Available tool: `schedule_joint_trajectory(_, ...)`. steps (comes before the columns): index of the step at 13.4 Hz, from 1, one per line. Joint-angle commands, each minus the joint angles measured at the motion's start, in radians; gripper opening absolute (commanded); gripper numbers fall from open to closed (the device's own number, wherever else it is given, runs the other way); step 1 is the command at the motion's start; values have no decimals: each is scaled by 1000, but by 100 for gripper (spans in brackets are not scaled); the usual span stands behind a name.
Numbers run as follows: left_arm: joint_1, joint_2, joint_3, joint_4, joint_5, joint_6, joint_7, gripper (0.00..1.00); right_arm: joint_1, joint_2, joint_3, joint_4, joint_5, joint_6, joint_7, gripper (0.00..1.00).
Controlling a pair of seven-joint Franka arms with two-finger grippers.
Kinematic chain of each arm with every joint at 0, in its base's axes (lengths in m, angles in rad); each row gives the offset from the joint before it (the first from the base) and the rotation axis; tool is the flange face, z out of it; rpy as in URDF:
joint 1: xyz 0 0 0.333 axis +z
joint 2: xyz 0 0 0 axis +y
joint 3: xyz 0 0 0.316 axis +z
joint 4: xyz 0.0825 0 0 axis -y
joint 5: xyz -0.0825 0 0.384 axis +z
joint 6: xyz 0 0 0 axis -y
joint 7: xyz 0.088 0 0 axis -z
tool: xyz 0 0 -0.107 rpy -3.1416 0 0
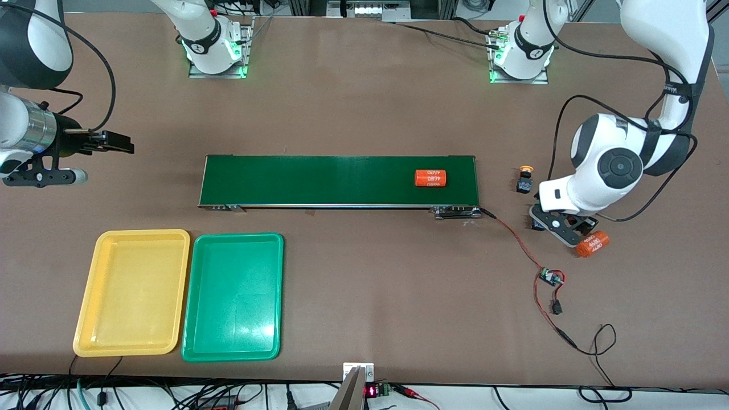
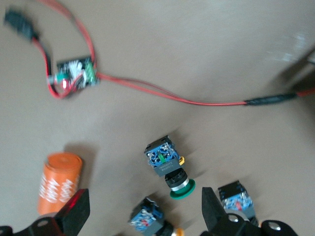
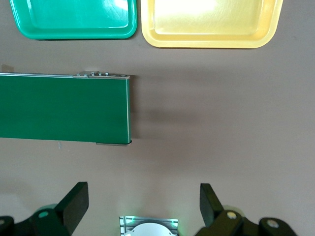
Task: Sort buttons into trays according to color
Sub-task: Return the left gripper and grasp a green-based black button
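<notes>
Left gripper (image 2: 142, 216) spread wide, hanging over the buttons at its end of the belt — green button (image 2: 170, 169) just ahead of the fingertips, lying on its side. Right gripper (image 3: 142, 206) waits, also spread, empty; both trays (image 1: 132, 238) well apart from the buttons — left arm far nearer.

Yellow tray (image 1: 132, 293) and green tray (image 1: 233, 297) are lying side by side, not quite touching; buttons (image 2: 167, 167) are lying tipped at the left arm's end.

Front: high, facing both arms, whole table (image 1: 364, 114).
Wrists: close, looking down.
Shared: belt (image 1: 339, 180), trays (image 1: 233, 296).
</notes>
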Motion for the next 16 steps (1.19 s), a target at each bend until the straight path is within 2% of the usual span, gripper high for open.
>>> schedule_joint_trajectory(1,23,56,13,22,-134,8,-143,100,-4,-3,4,-2,2,-1,-11,100)
schedule_joint_trajectory(4,35,113,25,26,-311,8,-170,100,-5,-2,4,-2,2,-1,-11,100)
schedule_joint_trajectory(7,35,170,30,71,-311,12,-170,100,-5,-2,4,-2,2,-1,-11,100)
schedule_joint_trajectory(10,37,199,33,68,-302,47,-164,100,-7,-2,4,-2,2,-1,-12,100)
schedule_joint_trajectory(11,37,203,35,67,-301,47,-164,95,-7,-2,4,-2,2,0,-12,100)
schedule_joint_trajectory(16,35,217,35,56,-293,49,-164,53,-7,-3,4,-2,2,-1,-11,100)
